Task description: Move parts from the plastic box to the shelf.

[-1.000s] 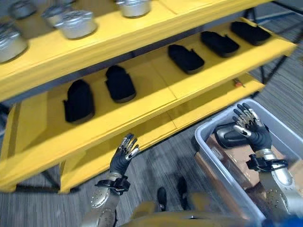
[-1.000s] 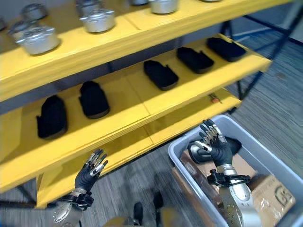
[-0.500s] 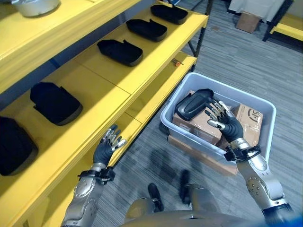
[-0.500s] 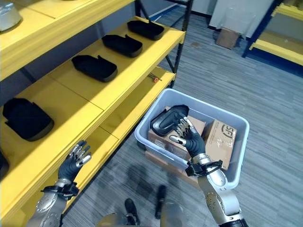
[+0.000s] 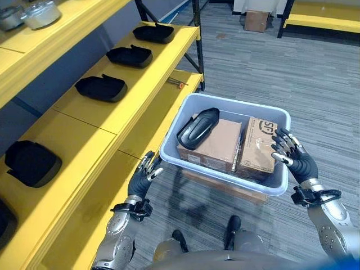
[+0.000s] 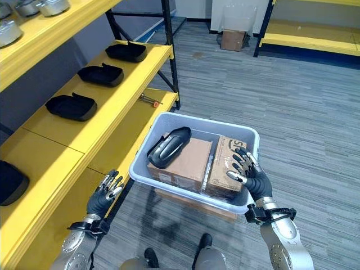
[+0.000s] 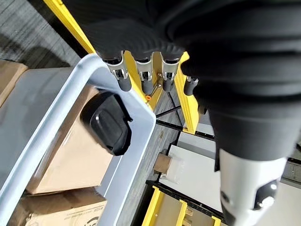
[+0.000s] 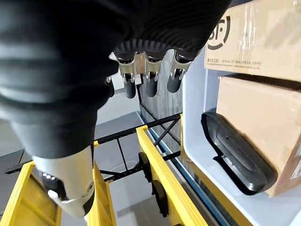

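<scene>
We look down on the grey plastic box (image 5: 279,188) sitting on a cardboard carton just beside the yellow shelf (image 5: 143,73), and inside it we see two cardboard cartons side by side, with one black part (image 5: 197,127) lying tilted on top of the carton nearer the shelf, its upper end by the box's far shelf-side corner. Our left hand (image 5: 142,179) is raised at the box's near left corner, palm forward, fingers straight and slightly spread, holding nothing; we see it between the shelf edge and the box wall, very close to the rim, though we cannot tell whether it touches. Our right hand (image 5: 294,158) hovers at the box's right side, over the near right corner and the edge of the right-hand carton (image 5: 258,147), fingers fanned and loosely bent, gripping nothing. From the left wrist we see straight fingertips (image 7: 146,77) above the box rim and the part past them. On the shelf's middle level we count three black parts (image 5: 101,88) lined up in a row, and another dark one (image 5: 31,163) nearer us.
</scene>
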Controlling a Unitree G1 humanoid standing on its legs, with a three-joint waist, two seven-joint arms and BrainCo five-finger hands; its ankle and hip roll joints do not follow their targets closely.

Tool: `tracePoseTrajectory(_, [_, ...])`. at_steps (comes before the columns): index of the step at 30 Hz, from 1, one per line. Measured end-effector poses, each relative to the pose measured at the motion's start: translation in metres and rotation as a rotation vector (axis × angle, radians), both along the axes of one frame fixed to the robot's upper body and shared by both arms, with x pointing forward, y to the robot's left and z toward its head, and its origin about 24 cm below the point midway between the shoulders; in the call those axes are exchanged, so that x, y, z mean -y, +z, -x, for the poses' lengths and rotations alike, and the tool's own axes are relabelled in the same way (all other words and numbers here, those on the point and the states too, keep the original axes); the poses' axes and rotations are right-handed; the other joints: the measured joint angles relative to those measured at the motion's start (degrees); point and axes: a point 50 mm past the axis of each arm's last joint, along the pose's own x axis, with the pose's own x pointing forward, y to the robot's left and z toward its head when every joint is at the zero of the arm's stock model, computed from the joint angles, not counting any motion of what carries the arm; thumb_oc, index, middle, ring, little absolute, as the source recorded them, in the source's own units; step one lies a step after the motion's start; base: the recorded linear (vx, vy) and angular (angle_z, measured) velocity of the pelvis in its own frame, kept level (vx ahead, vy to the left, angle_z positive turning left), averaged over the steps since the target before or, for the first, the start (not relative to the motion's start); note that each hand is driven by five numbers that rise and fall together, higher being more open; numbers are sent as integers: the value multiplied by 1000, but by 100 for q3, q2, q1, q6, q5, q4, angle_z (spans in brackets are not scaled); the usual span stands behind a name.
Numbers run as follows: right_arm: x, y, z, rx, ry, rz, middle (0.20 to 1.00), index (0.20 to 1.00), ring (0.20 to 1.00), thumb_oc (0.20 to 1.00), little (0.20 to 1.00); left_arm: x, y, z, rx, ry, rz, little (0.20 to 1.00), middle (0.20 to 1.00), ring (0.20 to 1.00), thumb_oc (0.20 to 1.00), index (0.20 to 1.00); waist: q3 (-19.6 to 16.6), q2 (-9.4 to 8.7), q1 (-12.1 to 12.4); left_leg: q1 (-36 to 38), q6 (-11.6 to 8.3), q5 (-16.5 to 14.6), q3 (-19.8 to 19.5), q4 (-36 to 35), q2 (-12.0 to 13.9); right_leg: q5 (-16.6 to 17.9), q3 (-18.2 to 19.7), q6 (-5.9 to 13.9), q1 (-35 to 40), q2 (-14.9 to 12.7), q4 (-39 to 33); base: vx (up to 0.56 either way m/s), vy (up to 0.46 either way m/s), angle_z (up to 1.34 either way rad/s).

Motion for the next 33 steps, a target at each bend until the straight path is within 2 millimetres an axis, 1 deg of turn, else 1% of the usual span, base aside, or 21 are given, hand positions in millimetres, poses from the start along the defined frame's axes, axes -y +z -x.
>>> tracePoseTrajectory(1, [0,1,-1,4,-4,-7,1000,1000,1000,1000,1000,1,-1,1,-6,0,1,1000,1000,1000,1000,1000,75,-6,-1,-237,-58,-108,-463,326,-86,-9,-22,-18,0,20,-22,178,198,-3])
tracePoseTrajectory(2, [1,1,-1,5,-7,-8,1000,1000,1000,1000,1000,0,-1,1,-6,2,1,1000,1000,1000,1000,1000,137,-32,-39,-346,-62,-214,-637,255,-138,-11,4,-9,-7,31,-56,168,189,3])
tracePoseTrajectory(3, [0,0,-1,7,-13,-20,1000,1000,1000,1000,1000,-2,-3,2,-13,19,-1,1000,1000,1000,1000,1000,152,-50,-52,-320,-19,-240,-661,-463,-14,-85,-13,210,-75,125,-61,47,186,-12])
tracePoseTrajectory(4, [-3,2,-4,16,-9,-26,1000,1000,1000,1000,1000,-7,-4,4,-19,38,-5,1000,1000,1000,1000,1000,195,-112,-24,-107,18,-209,-570,-1402,182,-124,18,171,-136,206,-30,112,301,-31])
tracePoseTrajectory(5, [-4,3,-6,26,-11,-28,1000,1000,1000,1000,1000,-9,-3,1,-15,40,-13,1000,1000,1000,1000,1000,325,-225,-26,-72,18,-179,-584,-1790,434,-48,105,-82,-156,254,11,173,393,-37])
tracePoseTrajectory(6, [-3,6,-9,51,-25,-34,1000,1000,1000,1000,1000,-8,-4,0,-20,44,-13,1000,1000,1000,1000,1000,433,-240,-41,-106,-47,-124,-760,-1981,590,-52,154,-75,-174,303,83,187,288,-48])
tracePoseTrajectory(8, [-5,11,-21,78,-11,-24,1000,1000,1000,1000,1000,-11,-3,-3,-15,60,-18,1000,1000,1000,1000,1000,455,-277,131,-48,-30,-121,-1473,-2546,736,-82,577,86,-435,498,89,148,241,-85])
tracePoseTrajectory(9, [-6,14,-24,91,-8,-22,1000,1000,1000,1000,1000,-11,-1,-5,-9,60,-19,1000,1000,1000,1000,1000,489,-230,126,-116,-79,-93,-1475,-2512,747,12,577,-40,-428,524,26,247,452,-78])
tracePoseTrajectory(10, [-5,15,-23,97,-15,-26,1000,1000,1000,1000,1000,-9,0,-7,1,63,-8,1000,1000,1000,1000,1000,513,-127,37,-74,-74,-90,-1287,-2415,679,99,637,-74,-381,607,-43,194,375,-52])
tracePoseTrajectory(11, [-10,19,-26,118,-3,-38,1000,1000,1000,1000,1000,-8,3,-7,18,68,-3,1000,1000,1000,1000,1000,547,-51,-37,-78,-5,-303,-894,-2001,600,172,834,-111,-351,639,-68,134,341,-95])
tracePoseTrajectory(12, [-15,23,-30,138,21,-37,1000,1000,1000,1000,1000,-8,3,-5,16,65,-4,1000,1000,1000,1000,1000,545,31,92,124,50,-303,-745,-1945,399,149,1043,-24,-411,640,-45,69,293,-114])
tracePoseTrajectory(13, [-16,22,-29,135,20,-42,1000,1000,1000,1000,1000,-7,11,-14,62,68,-6,1000,1000,1000,1000,1000,592,263,-109,199,138,-269,-433,-1903,234,194,1180,60,-465,678,-4,82,448,-111])
tracePoseTrajectory(14, [-17,21,-29,135,14,-50,1000,1000,1000,1000,1000,-8,12,-15,69,72,-12,1000,1000,1000,1000,1000,607,279,-48,298,238,-208,-219,-1956,146,191,1295,92,-589,637,102,7,245,-49])
tracePoseTrajectory(15, [-17,21,-29,135,14,-50,1000,1000,1000,1000,1000,-8,12,-15,69,72,-12,1000,1000,1000,1000,1000,607,279,-48,298,238,-208,-219,-1956,146,191,1295,92,-589,637,102,15,206,-84])
tracePoseTrajectory(16, [-26,17,-32,113,52,-52,1000,1000,1000,1000,1000,-14,30,-29,146,59,-58,1000,1000,1000,1000,1000,768,24,66,291,319,-310,283,-1988,-120,106,1332,226,-1004,170,501,23,101,-88])
tracePoseTrajectory(17, [-31,13,-33,95,73,-56,1000,1000,1000,1000,1000,-17,35,-34,165,54,-77,1000,1000,1000,1000,1000,818,-113,115,268,410,-384,425,-1917,-256,143,1299,329,-1130,-47,634,39,152,-79])
tracePoseTrajectory(19, [-37,11,-32,93,78,-82,1000,1000,1000,1000,1000,-16,44,-43,201,65,-79,1000,1000,1000,1000,1000,839,-140,94,103,531,-486,401,-1794,-421,278,1323,449,-1173,-197,507,45,130,-1])
tracePoseTrajectory(21, [-38,13,-33,99,90,-81,1000,1000,1000,1000,1000,-15,50,-49,226,77,-80,1000,1000,1000,1000,1000,862,-141,90,53,587,-510,435,-1801,-509,413,1366,530,-1161,-253,312,34,72,-3])
tracePoseTrajectory(26, [-36,17,-35,118,91,-73,1000,1000,1000,1000,1000,-12,60,-57,272,79,-122,1000,1000,1000,1000,1000,906,-213,18,-73,622,-525,503,-1824,-527,734,1383,540,-1113,-199,-149,14,4,-9])
tracePoseTrajectory(30, [-40,22,-38,139,111,-73,1000,1000,1000,1000,1000,4,103,-87,447,21,-254,1000,1000,1000,1000,1000,1038,-437,-264,-119,601,-509,731,-1903,-476,939,1576,553,-1177,-69,-527,8,-45,-29])
tracePoseTrajectory(33, [-54,33,-39,183,170,-92,1000,1000,1000,1000,1000,21,138,-105,597,13,-285,1000,1000,1000,1000,1000,1133,-543,-535,-329,586,-446,983,-2003,-463,1087,1772,573,-1501,-13,-672,-13,-59,-46])
